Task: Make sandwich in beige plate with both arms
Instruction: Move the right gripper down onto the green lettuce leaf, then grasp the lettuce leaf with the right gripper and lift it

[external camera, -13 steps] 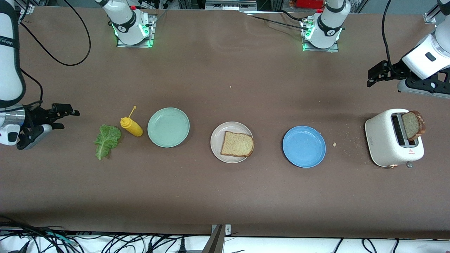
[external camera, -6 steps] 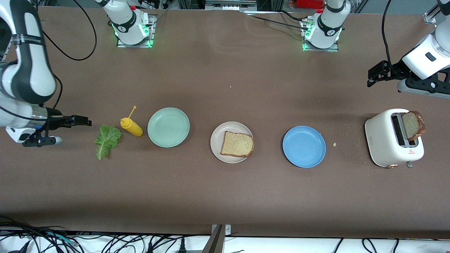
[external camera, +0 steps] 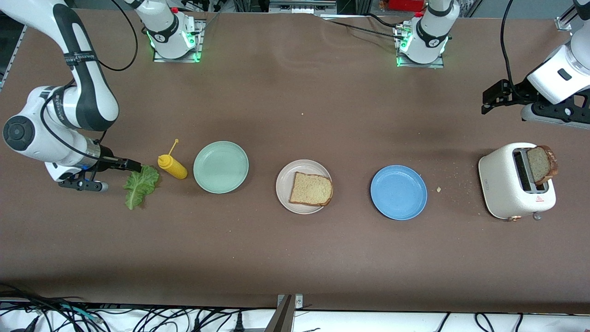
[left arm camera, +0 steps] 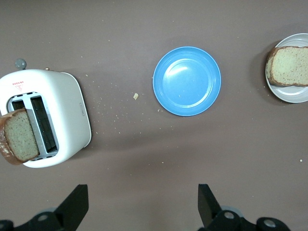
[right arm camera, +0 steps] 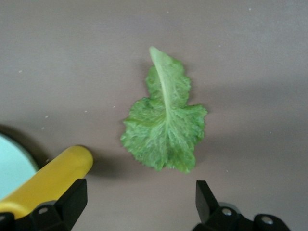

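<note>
Right claw, released, over the ruffled green lettuce leaf: descend, pinch its thick midrib, avoiding the yellow squeeze bottle. Left claw waits released.

My right arm folded down at the frame's left edge, its right gripper low at mid-height, fingers spread wide. My left arm waited at the upper right, left gripper gaping too.
</note>
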Controlling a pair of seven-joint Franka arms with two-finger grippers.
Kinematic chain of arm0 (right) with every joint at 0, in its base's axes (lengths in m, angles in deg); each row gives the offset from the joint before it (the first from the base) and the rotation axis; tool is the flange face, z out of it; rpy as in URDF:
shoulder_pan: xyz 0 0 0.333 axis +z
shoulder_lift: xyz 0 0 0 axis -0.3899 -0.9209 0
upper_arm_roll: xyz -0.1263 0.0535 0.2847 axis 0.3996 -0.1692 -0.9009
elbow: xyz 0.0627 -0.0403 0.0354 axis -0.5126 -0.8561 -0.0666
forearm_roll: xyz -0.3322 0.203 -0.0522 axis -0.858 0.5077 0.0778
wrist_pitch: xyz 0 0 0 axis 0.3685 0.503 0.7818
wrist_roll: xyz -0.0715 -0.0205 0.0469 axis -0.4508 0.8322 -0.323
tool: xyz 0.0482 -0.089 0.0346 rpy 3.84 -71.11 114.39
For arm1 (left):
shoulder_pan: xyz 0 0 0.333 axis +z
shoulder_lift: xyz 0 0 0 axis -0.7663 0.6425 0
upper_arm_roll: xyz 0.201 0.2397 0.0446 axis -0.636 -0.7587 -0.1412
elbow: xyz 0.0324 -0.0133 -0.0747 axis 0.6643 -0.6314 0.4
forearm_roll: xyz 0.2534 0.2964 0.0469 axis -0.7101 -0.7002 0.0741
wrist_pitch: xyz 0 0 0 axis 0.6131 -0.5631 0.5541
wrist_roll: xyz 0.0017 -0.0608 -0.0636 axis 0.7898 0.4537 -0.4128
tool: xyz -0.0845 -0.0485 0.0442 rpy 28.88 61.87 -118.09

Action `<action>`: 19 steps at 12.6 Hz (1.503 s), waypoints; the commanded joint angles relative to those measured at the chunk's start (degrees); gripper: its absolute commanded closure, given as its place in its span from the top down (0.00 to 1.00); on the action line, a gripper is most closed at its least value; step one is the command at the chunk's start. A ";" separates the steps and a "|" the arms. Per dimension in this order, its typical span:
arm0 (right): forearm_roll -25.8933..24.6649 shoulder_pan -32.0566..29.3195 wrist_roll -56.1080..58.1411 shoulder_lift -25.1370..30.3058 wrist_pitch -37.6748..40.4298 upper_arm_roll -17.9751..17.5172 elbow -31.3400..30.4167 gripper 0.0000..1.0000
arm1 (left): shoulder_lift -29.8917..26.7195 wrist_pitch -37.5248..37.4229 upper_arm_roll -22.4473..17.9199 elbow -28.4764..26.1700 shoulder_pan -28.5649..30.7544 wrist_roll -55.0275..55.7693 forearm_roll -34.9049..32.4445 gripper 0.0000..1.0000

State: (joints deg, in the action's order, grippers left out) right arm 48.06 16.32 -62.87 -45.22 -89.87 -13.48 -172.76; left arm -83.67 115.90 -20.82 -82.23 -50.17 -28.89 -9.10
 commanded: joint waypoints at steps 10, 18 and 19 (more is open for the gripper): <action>-2.36 -1.55 -1.51 -8.62 -17.48 -0.19 -4.39 0.99 | -0.41 -0.41 0.24 -0.07 0.15 -0.43 -1.00 1.00; -2.18 -1.55 -1.16 -11.09 -19.60 -0.01 -4.04 0.30 | -0.41 -0.41 0.16 -0.07 0.15 -0.43 -1.00 1.00; -2.18 -1.55 -1.16 -11.09 -19.69 -0.01 -4.04 0.18 | -0.41 -0.41 0.16 -0.07 0.15 -0.43 -1.00 1.00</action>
State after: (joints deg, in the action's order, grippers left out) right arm 46.87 15.28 -63.67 -55.63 -108.85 -13.25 -177.34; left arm -83.67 115.90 -20.82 -82.23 -50.16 -28.89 -9.10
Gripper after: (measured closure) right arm 0.511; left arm 0.000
